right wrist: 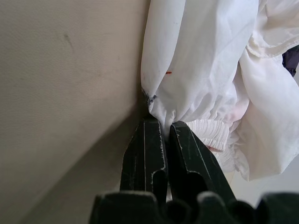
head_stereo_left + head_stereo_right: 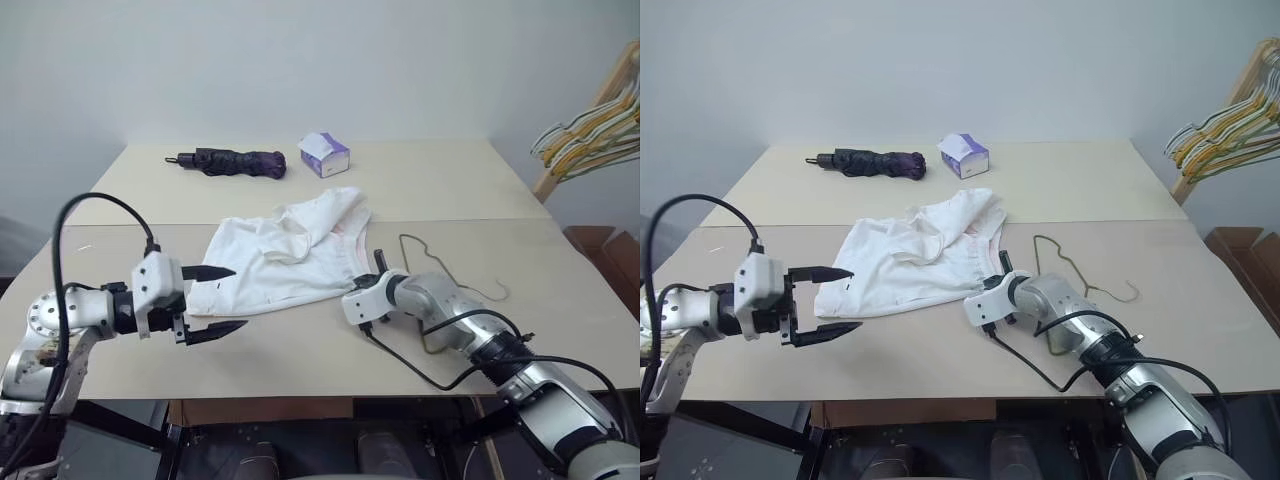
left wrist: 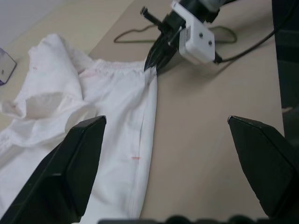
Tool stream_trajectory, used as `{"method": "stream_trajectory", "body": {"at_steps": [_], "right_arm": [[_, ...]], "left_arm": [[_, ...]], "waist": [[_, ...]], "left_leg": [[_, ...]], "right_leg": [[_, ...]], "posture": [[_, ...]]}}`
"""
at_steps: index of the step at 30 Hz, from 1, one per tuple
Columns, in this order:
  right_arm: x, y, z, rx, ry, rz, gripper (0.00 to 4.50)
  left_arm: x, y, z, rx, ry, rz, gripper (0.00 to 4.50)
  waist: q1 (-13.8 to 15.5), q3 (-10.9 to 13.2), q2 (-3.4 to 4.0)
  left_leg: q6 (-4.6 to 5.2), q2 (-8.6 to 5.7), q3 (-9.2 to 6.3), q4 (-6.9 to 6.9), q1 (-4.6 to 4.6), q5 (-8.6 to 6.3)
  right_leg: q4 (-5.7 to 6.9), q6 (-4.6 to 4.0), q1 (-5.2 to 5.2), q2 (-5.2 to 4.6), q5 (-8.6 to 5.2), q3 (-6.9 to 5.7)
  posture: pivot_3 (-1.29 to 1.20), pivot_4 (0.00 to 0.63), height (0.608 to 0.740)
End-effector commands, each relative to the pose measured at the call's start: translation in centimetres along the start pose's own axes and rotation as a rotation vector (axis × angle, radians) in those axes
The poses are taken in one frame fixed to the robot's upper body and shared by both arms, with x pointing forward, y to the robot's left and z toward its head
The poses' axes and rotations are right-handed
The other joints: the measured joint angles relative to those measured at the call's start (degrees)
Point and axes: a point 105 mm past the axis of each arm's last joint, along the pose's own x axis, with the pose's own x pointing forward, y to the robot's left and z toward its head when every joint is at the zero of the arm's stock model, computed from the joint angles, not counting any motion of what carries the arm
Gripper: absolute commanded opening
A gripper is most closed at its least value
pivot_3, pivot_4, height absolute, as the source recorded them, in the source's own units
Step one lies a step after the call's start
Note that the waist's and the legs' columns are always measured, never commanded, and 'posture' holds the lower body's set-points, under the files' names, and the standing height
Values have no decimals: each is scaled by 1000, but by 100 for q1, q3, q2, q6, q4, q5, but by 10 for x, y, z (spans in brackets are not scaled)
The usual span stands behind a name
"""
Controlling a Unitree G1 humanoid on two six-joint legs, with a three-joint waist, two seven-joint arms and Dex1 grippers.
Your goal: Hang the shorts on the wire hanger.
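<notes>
Table [image 2: 300, 350]: a large pale beige tabletop, seen from the robot's head, with a seam running across its middle.
Shorts [image 2: 285, 255]: white cloth, lying rumpled at the centre of the table, with a gathered waistband on the side toward the right arm and a tiny red mark near one edge. No readable label showed on them.
Right gripper [image 2: 372, 275]: at about 4 o'clock from the shorts' centre, its two black fingers were pressed together on the corner of the shorts by the waistband; the right wrist view showed the cloth pinched between them.
Left gripper [image 2: 215, 298]: at about 8 o'clock from the shorts, held above the table, its fingers spread wide with nothing between them.
Wire hanger [image 2: 440, 275]: thin olive wire lying flat at 3 o'clock from the shorts, partly hidden behind the right arm.
Umbrella [image 2: 235, 162]: a folded dark purple one at 12 o'clock, near the far edge.
Tissue box [image 2: 325, 154]: purple and white, just to the right of the umbrella; its printing was too small to read.
Hanger bunch [image 2: 590, 130]: yellow and green hangers on a wooden rack at 2 o'clock, off the table.
</notes>
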Motion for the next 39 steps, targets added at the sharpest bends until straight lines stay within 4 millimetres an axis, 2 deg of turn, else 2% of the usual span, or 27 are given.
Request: {"method": "stream_trajectory", "body": {"at_steps": [1,4,9,16,19,23,29,33,35,39], "right_arm": [[-12,-29,8,13,-39,-110,10],[-17,-34,10,16,-46,-127,10],[-22,-39,11,25,-50,-146,10],[-29,-41,7,23,-32,-160,10],[-30,-41,8,27,-34,-163,10],[-33,-44,10,36,-42,-175,0],[-36,-45,14,48,-51,-185,0],[-41,-45,17,57,-61,-190,0],[-44,-45,19,59,-78,-188,0],[-67,-36,38,42,-248,-127,0]], "left_arm": [[-10,-2,-30,138,194,-48,4500],[-16,0,-48,192,299,-62,4500],[-20,19,-85,296,487,30,4500],[-6,49,-107,329,594,181,4500],[3,58,-112,355,610,204,4500],[22,71,-111,367,575,222,3574],[37,81,-105,428,539,206,1574],[40,76,-97,453,495,120,191],[38,69,-93,461,467,49,41],[12,40,-80,443,441,-255,41]], "waist": [[-15,0,1],[-37,0,1],[-51,0,1],[-98,-16,28],[-134,-20,34],[-136,-28,46],[-196,-29,44],[-295,-30,42],[-336,-30,41],[-484,-29,38]], "left_leg": [[0,0,0,-2,-1,0],[0,1,0,-4,-1,0],[0,1,-4,-4,0,0],[0,-1,-11,-11,32,0],[-1,-2,-14,-26,80,-1],[-2,-2,-16,-39,107,-2],[-1,-8,-20,-39,100,0],[-1,-10,-21,-38,94,1],[-1,-10,-22,-39,92,1],[-2,-12,-22,-39,76,0]], "right_leg": [[0,0,-3,0,0,1],[0,-1,-5,0,-1,2],[3,0,-5,0,0,-1],[6,5,24,2,-1,-3],[2,11,74,1,-7,-4],[0,11,96,-2,-11,-7],[-3,18,94,-5,-14,-7],[-4,23,92,-7,-16,-8],[-5,25,91,-7,-18,-9],[-10,30,79,-12,-21,-10]], "posture": [[-166,0,740],[-174,0,740],[-190,0,740],[-213,0,740],[-221,0,740],[-235,0,740],[-256,0,740],[-272,0,740],[-276,0,740],[-279,0,740]]}}
